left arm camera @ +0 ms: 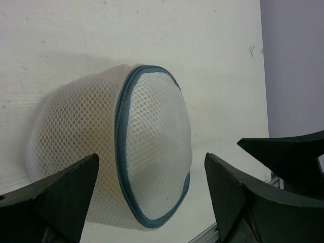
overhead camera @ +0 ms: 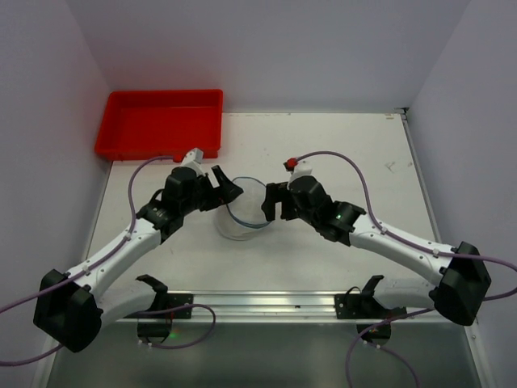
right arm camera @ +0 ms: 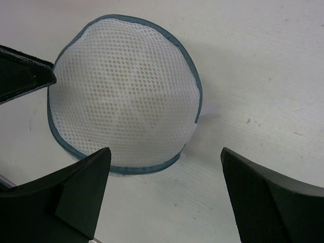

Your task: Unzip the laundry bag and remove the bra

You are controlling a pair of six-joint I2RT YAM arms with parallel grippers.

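Observation:
The laundry bag point(overhead camera: 245, 212) is a round white mesh dome with a dark blue-grey zipper band around its rim, lying on the table between both arms. It shows in the left wrist view point(left arm camera: 152, 147) and the right wrist view point(right arm camera: 124, 96). The zipper looks closed; I see no pull tab. The bra is hidden; only a faint beige tint shows through the mesh. My left gripper point(overhead camera: 224, 191) point(left arm camera: 152, 167) is open just left of the bag, apart from it. My right gripper point(overhead camera: 273, 204) point(right arm camera: 166, 157) is open just right of it, empty.
A red plastic tray point(overhead camera: 161, 121) stands at the back left of the table. A metal rail point(overhead camera: 266, 303) runs along the near edge. White walls close in the left, back and right. The other arm's finger shows in each wrist view point(left arm camera: 288, 149) point(right arm camera: 25, 71).

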